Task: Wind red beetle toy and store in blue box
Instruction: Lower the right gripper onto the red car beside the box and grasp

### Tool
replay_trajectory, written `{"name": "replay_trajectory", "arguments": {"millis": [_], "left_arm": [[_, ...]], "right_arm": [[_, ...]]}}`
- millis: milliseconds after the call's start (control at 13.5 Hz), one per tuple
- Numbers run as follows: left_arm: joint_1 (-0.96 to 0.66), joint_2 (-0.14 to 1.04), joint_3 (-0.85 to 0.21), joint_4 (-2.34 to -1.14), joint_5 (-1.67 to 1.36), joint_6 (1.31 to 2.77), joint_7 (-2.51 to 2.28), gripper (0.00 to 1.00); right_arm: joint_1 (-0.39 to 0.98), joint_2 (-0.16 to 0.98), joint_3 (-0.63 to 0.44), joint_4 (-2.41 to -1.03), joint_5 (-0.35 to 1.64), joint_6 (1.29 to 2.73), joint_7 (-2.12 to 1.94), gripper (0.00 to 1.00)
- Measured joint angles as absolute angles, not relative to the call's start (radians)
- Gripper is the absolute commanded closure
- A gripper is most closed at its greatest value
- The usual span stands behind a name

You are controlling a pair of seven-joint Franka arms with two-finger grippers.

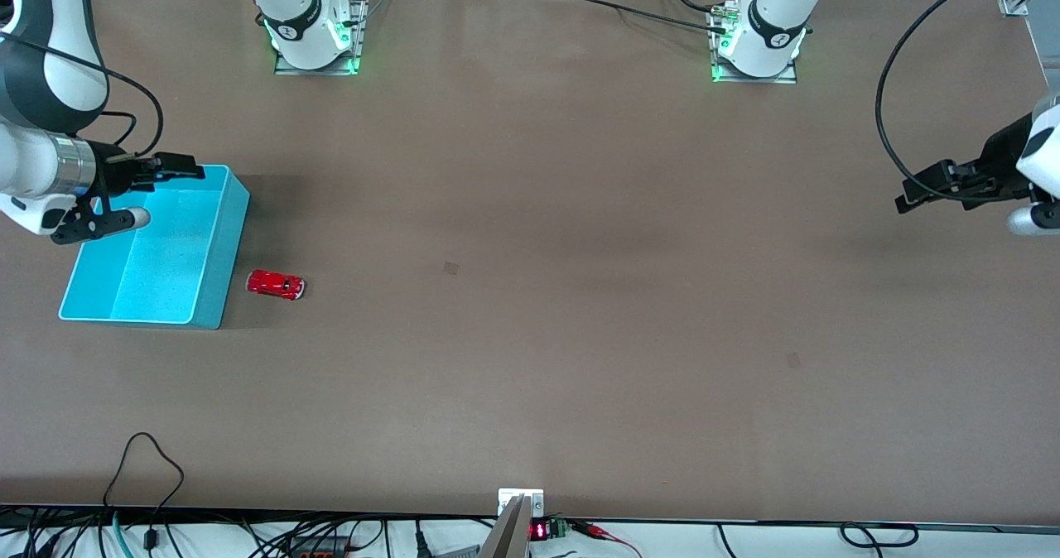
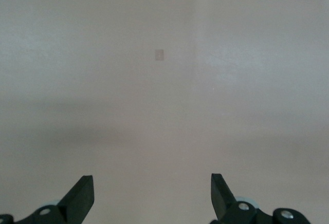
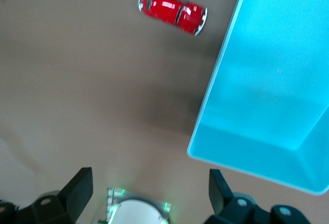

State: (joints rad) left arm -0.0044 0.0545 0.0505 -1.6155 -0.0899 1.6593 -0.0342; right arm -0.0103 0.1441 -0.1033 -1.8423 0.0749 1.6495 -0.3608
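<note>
The red beetle toy sits on its wheels on the brown table, toward the right arm's end, just beside the long wall of the blue box but apart from it. Its length runs roughly across the table. The box stands upright with nothing in it, and the toy lies beside the part of that wall nearer the front camera.

The right gripper hangs in the air over the corner of the box farthest from the front camera, its fingers spread wide and holding nothing. In the right wrist view the red toy and the box both show past the two dark fingertips, with bare table between toy and box.

The left gripper waits over the bare table at the left arm's end, well apart from both things, its fingers also released and empty. The left wrist view shows only its fingertips over the plain table surface
</note>
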Motion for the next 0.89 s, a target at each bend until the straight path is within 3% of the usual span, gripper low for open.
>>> {"name": "replay_trajectory", "arguments": {"millis": [297,594,891], "left_arm": [[-0.003,0.007,0.043,-1.669,-0.088,1.663,-0.033,0.0],[0.005,-0.037,0.044,-1.728,-0.088,1.688,-0.034,0.0],[0.006,-0.038,0.044,-1.723,-0.088,1.689,-0.035,0.0]], "right_arm": [[-0.011,0.181,-0.034,-1.922,0.048,1.864,-0.563,0.0],[-0.039,0.189,0.073,-2.029,-0.104,2.061,-0.765,0.0],[-0.067,0.211,0.09,-2.146,-0.115,2.324,-1.067,0.0]]}}
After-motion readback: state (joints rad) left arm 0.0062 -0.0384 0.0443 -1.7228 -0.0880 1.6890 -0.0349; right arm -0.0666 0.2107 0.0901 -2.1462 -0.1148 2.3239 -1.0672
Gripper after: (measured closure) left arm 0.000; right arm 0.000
